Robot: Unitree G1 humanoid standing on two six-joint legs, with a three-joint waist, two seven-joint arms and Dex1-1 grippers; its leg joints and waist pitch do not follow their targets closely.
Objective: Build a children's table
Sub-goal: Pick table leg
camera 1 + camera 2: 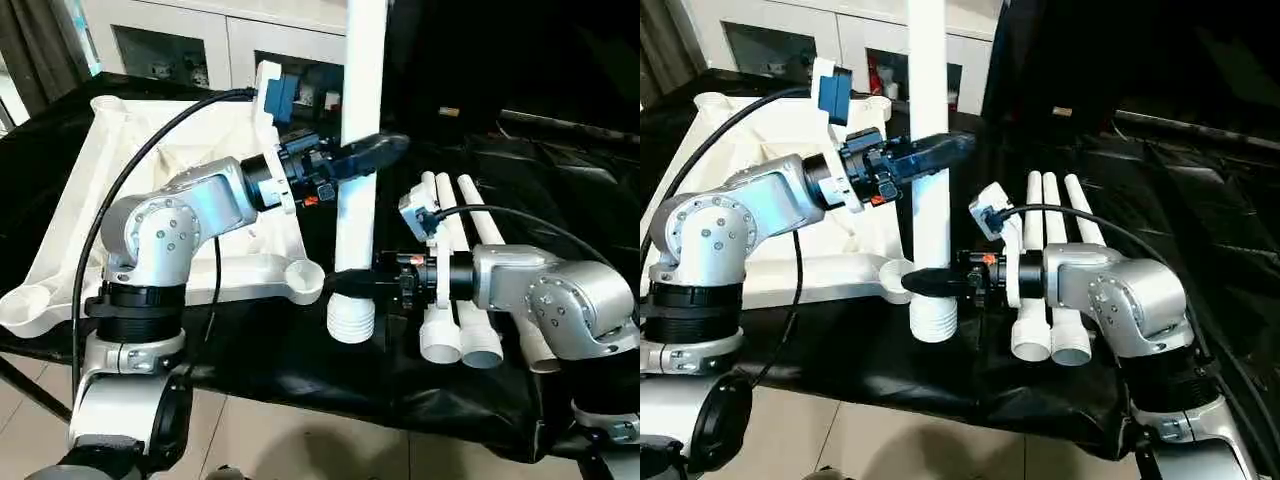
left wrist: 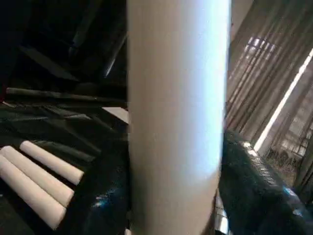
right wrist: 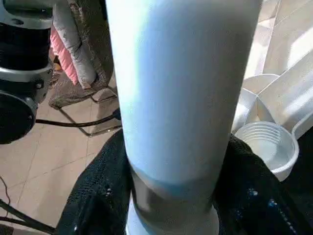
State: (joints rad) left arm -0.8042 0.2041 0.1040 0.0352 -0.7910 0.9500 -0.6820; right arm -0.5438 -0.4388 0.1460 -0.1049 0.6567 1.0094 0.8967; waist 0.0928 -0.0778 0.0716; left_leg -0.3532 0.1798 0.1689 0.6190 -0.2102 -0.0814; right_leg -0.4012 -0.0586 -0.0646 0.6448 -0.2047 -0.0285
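Holding table leg point(image 1: 358, 130) upright at frame centre: left gripper point(image 1: 372, 152) clenched mid-shaft to steady it, right gripper point(image 1: 350, 285) clenched above threaded end, so I can steer it into corner socket point(image 1: 303, 277) of tabletop point(image 1: 150, 150), left. Spare legs point(image 1: 465, 280) lie right.

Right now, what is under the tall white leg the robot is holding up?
Under the upright leg is black cloth covering the work surface. Its ribbed end sits close beside the tabletop's round corner socket, not in it. Whatever lies beneath the cloth is hidden.
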